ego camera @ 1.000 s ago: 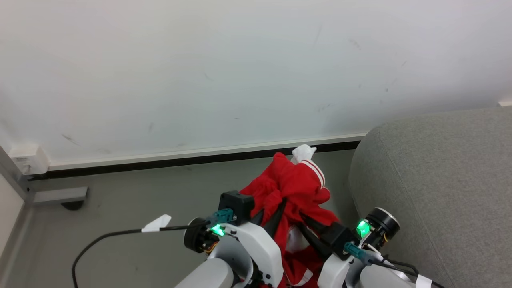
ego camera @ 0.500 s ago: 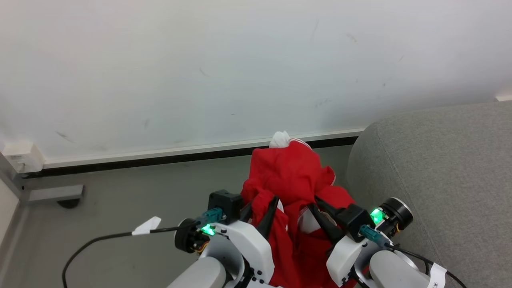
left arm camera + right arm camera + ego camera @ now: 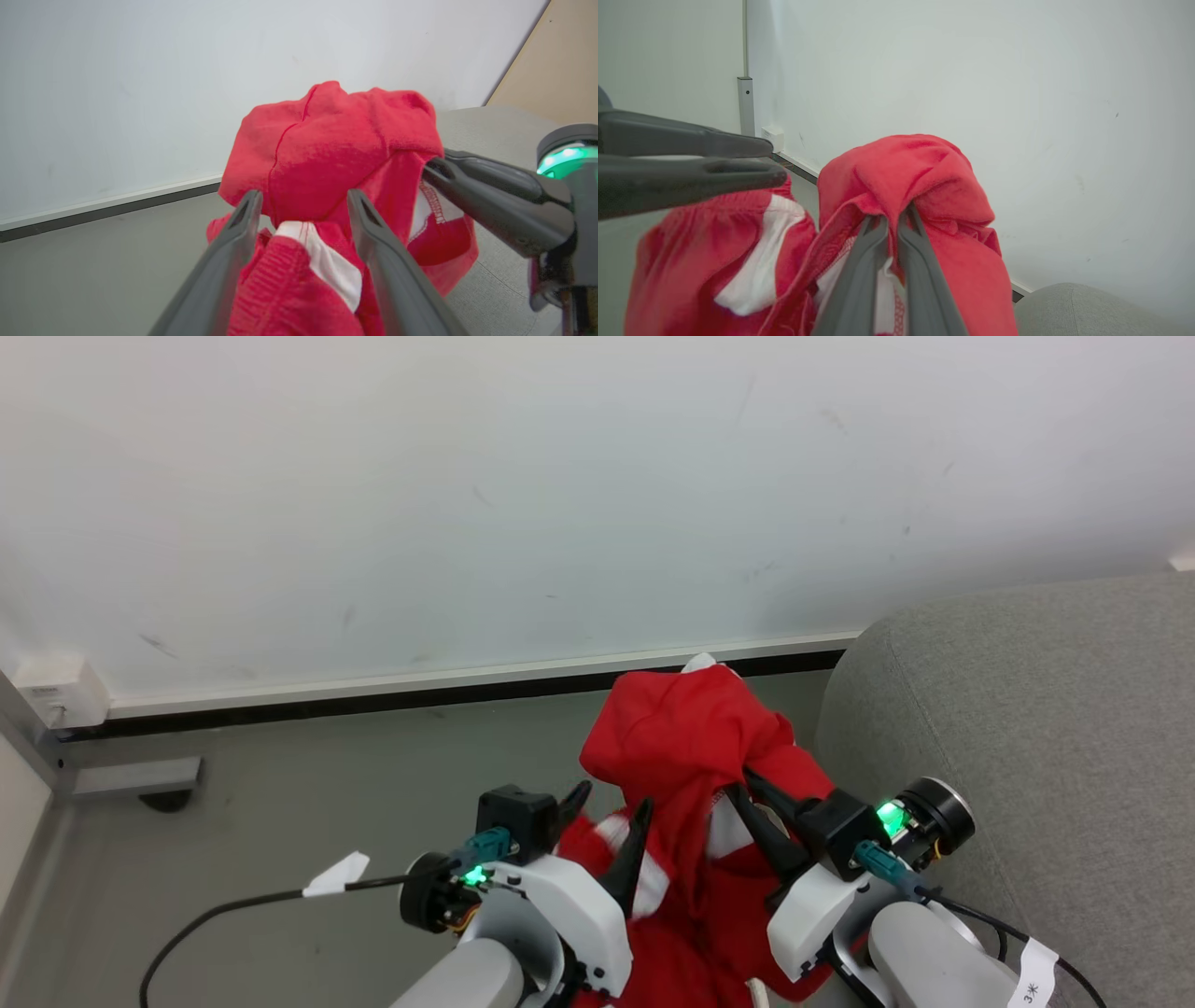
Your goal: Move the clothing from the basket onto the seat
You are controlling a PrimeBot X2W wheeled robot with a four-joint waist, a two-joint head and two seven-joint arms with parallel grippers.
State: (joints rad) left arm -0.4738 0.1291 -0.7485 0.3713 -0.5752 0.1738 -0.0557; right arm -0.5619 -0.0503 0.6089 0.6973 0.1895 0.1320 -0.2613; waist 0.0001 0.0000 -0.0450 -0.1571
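Observation:
The clothing [image 3: 691, 747], bright red with white trim, hangs bunched in the air between my two grippers, just left of the seat [image 3: 1027, 728], a light grey sofa. My right gripper [image 3: 747, 786] is shut on a fold of it; the right wrist view shows the fingers [image 3: 893, 217] pinching red fabric [image 3: 915, 172]. My left gripper [image 3: 609, 807] stands open, and in the left wrist view slack clothing [image 3: 327, 135] sags between its spread fingers [image 3: 304, 193]. The basket is out of view.
A white wall with a baseboard [image 3: 467, 686] runs across the back above grey floor. A white box [image 3: 56, 695] and a grey bracket [image 3: 135, 775] sit at the left corner. A black cable with a white tag [image 3: 336, 875] trails from my left wrist.
My left gripper has opened and let go of the clothing, whose left part has sagged. The right gripper stays shut on it and has shifted slightly right.

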